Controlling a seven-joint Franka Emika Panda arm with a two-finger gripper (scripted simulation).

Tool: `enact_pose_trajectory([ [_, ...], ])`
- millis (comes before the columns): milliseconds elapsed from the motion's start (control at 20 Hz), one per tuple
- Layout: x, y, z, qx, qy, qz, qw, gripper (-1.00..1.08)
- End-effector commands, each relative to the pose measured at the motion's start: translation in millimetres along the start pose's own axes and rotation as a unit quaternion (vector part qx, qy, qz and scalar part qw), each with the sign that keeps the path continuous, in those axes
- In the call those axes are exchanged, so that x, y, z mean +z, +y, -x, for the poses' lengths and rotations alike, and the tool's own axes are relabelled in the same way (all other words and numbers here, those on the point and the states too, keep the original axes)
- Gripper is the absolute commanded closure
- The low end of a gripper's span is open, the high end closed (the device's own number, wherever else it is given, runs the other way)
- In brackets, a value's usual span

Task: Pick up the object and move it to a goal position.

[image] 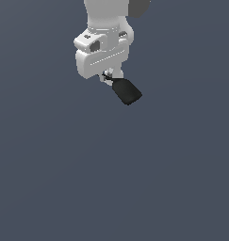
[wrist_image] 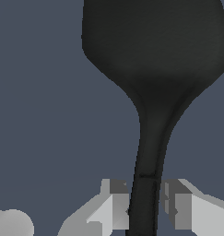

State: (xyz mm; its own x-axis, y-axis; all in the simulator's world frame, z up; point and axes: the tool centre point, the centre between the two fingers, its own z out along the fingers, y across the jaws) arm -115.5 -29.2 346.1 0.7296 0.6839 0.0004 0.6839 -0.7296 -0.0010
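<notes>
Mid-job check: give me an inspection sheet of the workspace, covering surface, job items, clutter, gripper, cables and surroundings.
Surface: plain dark grey-blue ground, bare where visible.
Job's things: small black spatula-like tool, thin handle between the fingers, flat rounded head sticking out toward the exterior view's right and downward.
Clutter: nothing seen.
Gripper: white gripper shut on the tool's handle; grey fingers press it from both sides in the wrist view.
Cables: nothing seen.
Surroundings: no goal marker seen; whether the tool is clear of the ground cannot be told.

Open room all sides of tool [image: 106, 75] w/ spatula [image: 126, 91].
</notes>
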Motion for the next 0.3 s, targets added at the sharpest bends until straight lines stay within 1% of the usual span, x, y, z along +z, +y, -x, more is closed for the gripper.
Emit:
enact_pose_trajectory([
  [0, -4.0, 0.4, 1.2, 0.0, 0.0, 0.0, 1.0, 1.08],
  [250, -1.7, 1.1, -0.3, 0.0, 0.0, 0.001, 1.0, 1.08],
])
